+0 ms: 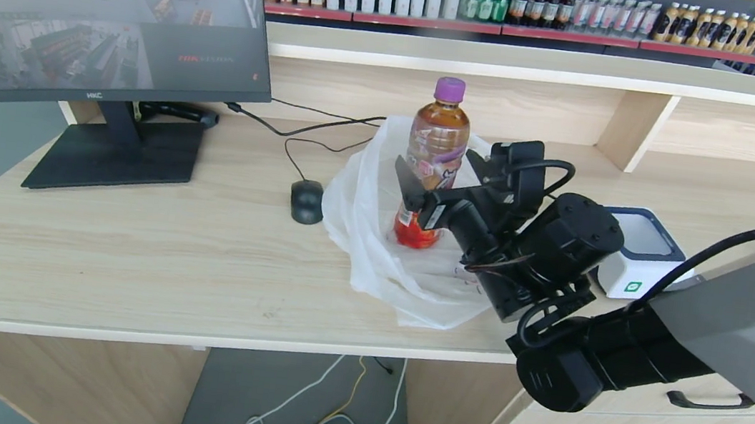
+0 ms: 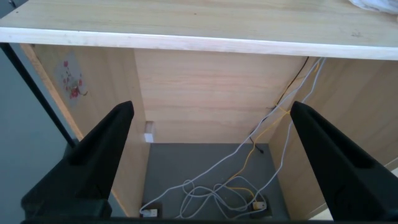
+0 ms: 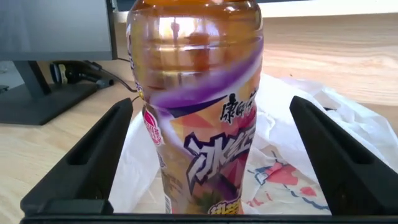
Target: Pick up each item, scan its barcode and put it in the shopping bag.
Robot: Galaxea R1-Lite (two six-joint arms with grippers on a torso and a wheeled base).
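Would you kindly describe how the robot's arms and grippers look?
The right arm is matte black with rounded cylindrical joints, a grey rear segment and black cables looped along it. The right gripper and left gripper have flat, black, wedge-shaped fingers.

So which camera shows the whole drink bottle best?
The head view: the bottle shows from purple cap to base. The right wrist view has its label close up. The left wrist view faces under the desk.
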